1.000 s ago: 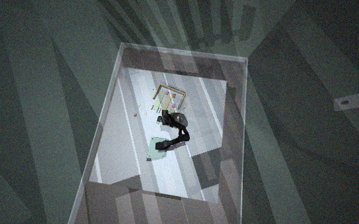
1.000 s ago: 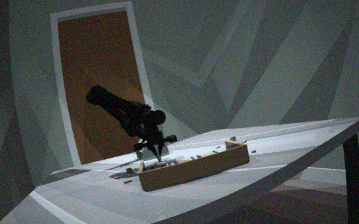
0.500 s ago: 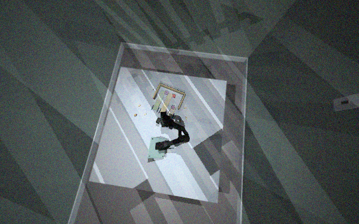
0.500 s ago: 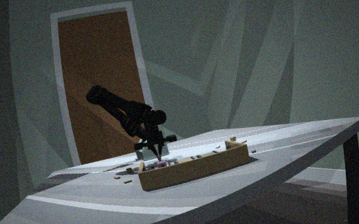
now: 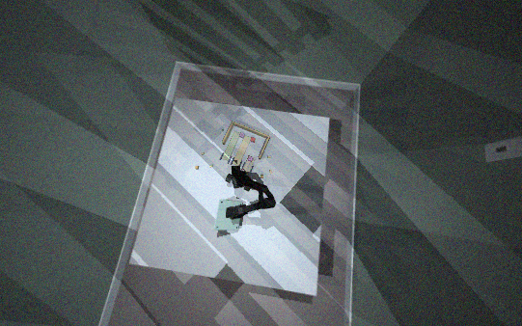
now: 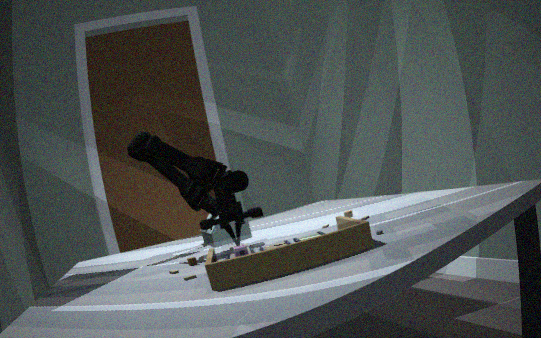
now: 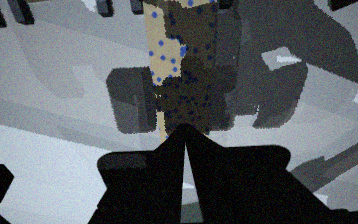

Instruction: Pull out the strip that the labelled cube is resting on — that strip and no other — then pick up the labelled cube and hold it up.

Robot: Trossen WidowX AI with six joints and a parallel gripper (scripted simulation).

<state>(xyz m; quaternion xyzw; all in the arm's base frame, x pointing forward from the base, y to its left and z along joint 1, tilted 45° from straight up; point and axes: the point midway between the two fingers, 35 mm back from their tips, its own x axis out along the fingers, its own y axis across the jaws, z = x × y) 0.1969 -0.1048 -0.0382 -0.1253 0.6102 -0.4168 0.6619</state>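
Observation:
My gripper [image 6: 238, 243] [image 7: 184, 127] is shut, its tips low over the near end of a pale strip with blue dots [image 7: 162, 50]. This strip [image 5: 247, 166] reaches out past its dark guide posts; nothing shows pinched between the fingers. A pink cube [image 5: 250, 158] [image 6: 240, 249] is near it, inside the wooden frame's open side. A pale greenish strip [image 5: 232, 146] and a yellow strip [image 5: 243, 149] lie to its left. A purple-pink cube [image 5: 241, 135] and a red cube [image 5: 253, 139] are at their far ends. No label is readable.
A three-sided wooden frame [image 5: 251, 129] [image 6: 290, 260] surrounds the strips' far ends. Dark posts [image 7: 136, 6] flank the strips. Small loose blocks lie around, such as an orange one [image 5: 197, 167] and a brown one [image 6: 192, 261]. The arm stands on a green plate [image 5: 224, 226].

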